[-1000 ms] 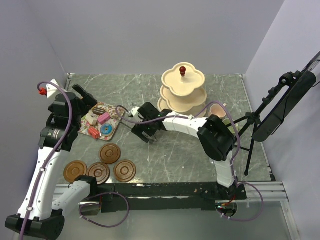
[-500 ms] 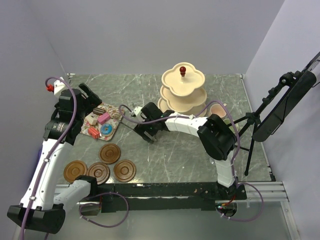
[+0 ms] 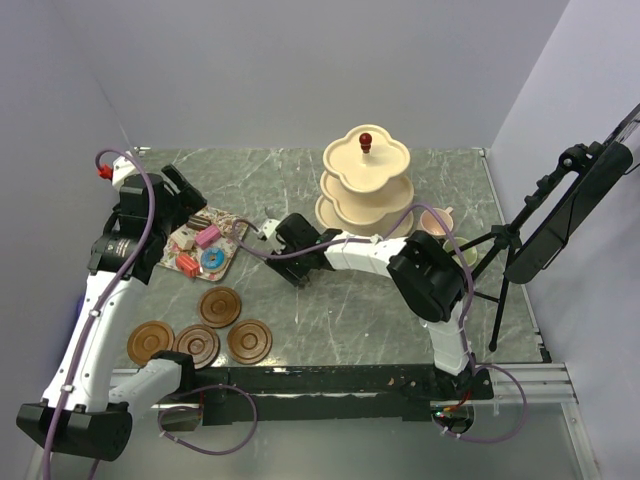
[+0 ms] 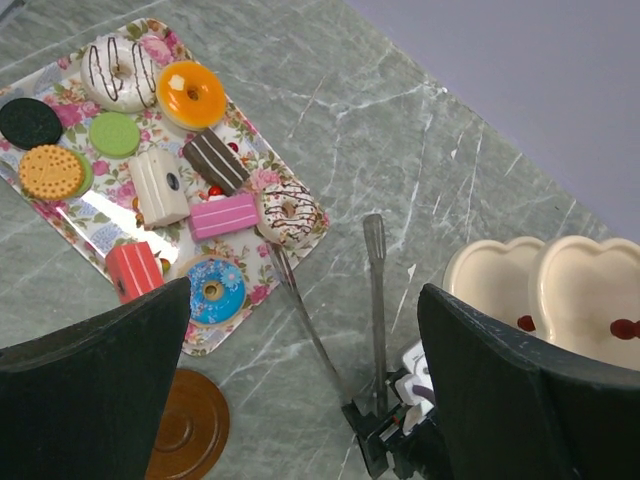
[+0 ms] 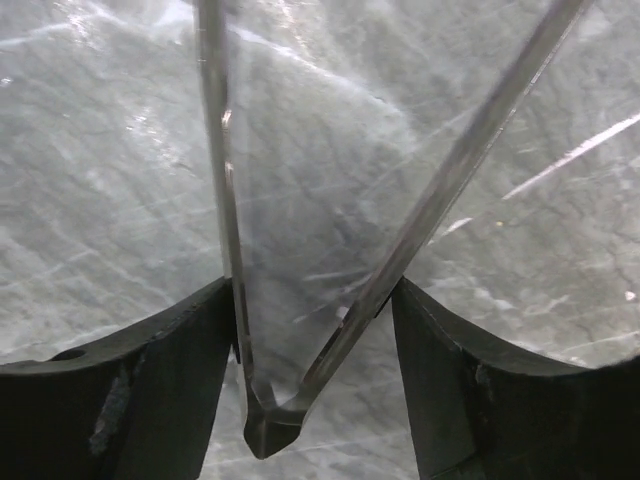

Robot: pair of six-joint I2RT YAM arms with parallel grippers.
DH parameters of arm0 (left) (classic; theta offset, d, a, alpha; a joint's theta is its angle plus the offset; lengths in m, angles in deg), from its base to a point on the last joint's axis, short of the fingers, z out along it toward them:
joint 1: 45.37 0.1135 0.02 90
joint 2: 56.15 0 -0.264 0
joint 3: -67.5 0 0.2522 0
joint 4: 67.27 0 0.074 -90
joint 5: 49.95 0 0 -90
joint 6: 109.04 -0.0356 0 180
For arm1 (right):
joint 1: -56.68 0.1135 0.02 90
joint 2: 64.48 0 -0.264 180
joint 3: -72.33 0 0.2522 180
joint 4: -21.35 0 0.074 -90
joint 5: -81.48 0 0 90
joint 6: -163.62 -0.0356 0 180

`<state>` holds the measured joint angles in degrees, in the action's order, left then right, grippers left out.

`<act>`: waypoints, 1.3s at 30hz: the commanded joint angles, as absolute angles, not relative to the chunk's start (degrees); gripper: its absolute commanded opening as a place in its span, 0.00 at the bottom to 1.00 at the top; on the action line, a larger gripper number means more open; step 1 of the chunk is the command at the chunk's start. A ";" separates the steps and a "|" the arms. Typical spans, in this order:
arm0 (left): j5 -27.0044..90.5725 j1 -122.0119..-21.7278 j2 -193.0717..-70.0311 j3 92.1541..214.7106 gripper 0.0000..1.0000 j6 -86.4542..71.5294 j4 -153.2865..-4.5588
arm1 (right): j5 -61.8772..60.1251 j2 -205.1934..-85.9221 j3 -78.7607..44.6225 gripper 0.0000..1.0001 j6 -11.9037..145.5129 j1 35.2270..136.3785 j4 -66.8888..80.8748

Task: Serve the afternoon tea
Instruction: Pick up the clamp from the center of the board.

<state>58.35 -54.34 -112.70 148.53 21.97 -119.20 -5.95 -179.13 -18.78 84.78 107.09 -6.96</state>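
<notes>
Right claw [image 5: 315, 290] is down on the green marble table [image 3: 330, 320] with its two black fingers bracketing the thin metal tongs [image 4: 376, 300] close to their hinge. As far as I can tell from the wrist view, each finger already bears on one blade, so I call it a pinch on the tongs, though not a tight one. Left claw [image 4: 305, 300] hangs spread wide with nothing in it, over the table just beside the floral rectangular tray [image 4: 250, 140]. The small colourful cakes [image 4: 160, 185] all lie on that tray, well apart from the cream three-tier scalloped stand [image 3: 365, 180], whose tiers I see bare. The brown round saucers [image 3: 220, 307] sit near the front edge and a pink mug [image 3: 432, 222] stands beside the stand. I judge we are only at taking up the tool. Next I would firm the grip without collapsing the blades, lift, and bring the tips over one cake.
</notes>
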 commanded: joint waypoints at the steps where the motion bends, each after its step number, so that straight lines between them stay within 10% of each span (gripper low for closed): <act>1: 56.39 -53.81 -112.83 151.31 1.00 20.42 -119.52 | -6.94 -178.74 -18.52 0.68 82.85 107.65 -5.24; 11: 56.39 -53.11 -109.94 149.03 1.00 21.47 -118.56 | -4.48 -171.45 -17.64 0.46 83.81 107.65 -8.67; 39: 52.44 -51.70 -111.69 152.36 1.00 16.20 -118.90 | -17.39 -164.41 -27.13 0.45 83.91 111.17 -18.78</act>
<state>54.68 -52.03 -110.47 148.35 18.56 -119.64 -13.18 -168.07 -22.29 85.26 110.63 -17.36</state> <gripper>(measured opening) 0.995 0.462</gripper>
